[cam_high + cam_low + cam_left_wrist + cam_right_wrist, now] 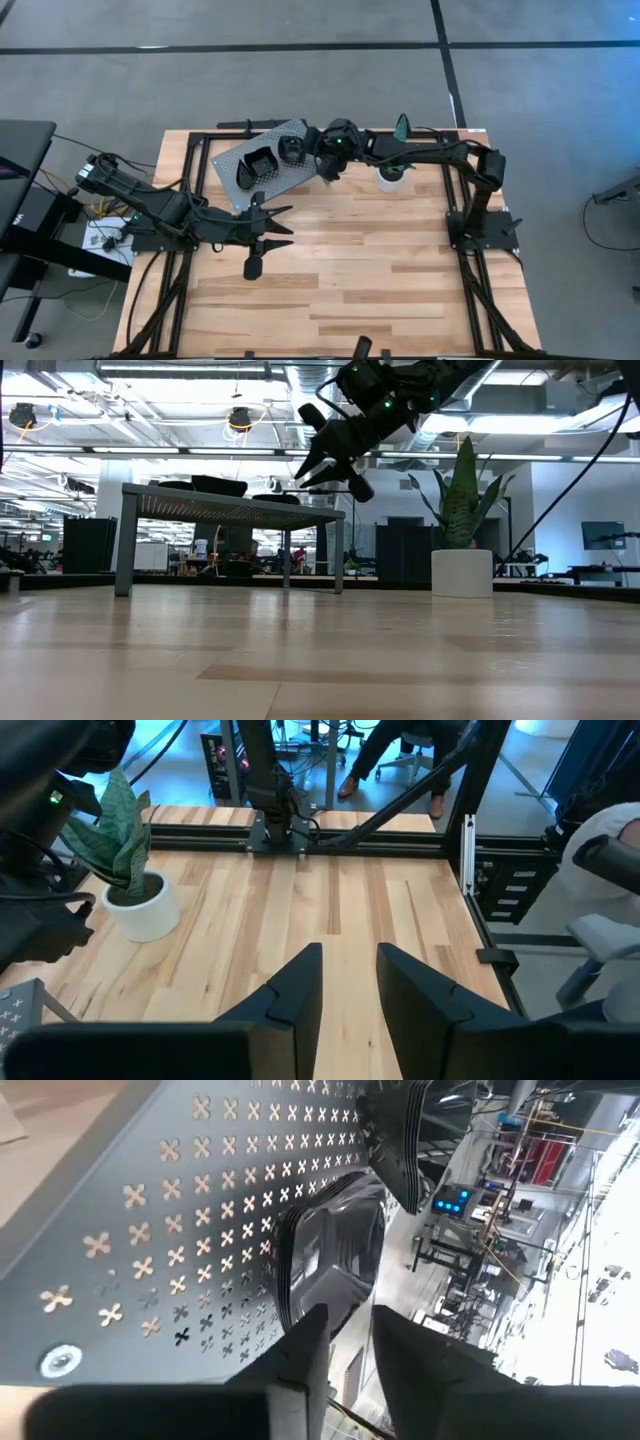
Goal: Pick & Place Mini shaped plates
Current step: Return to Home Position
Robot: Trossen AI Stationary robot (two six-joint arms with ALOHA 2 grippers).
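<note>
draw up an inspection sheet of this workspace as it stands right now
surface: light wooden plank table top with black frame rails round it.
job's things: glossy black mini plates in stacks on the grey perforated metal stand at the far left of the table.
clutter: green spiky plant in a white pot beside the stand.
grippers: left gripper open and empty over the table's left side. Right gripper open and empty, raised by the stand's right end.
cables: black cable bundles along the frame, and loose wires off the left edge.
surroundings: grey floor with dark lines. A person's legs show beyond the table.
</note>
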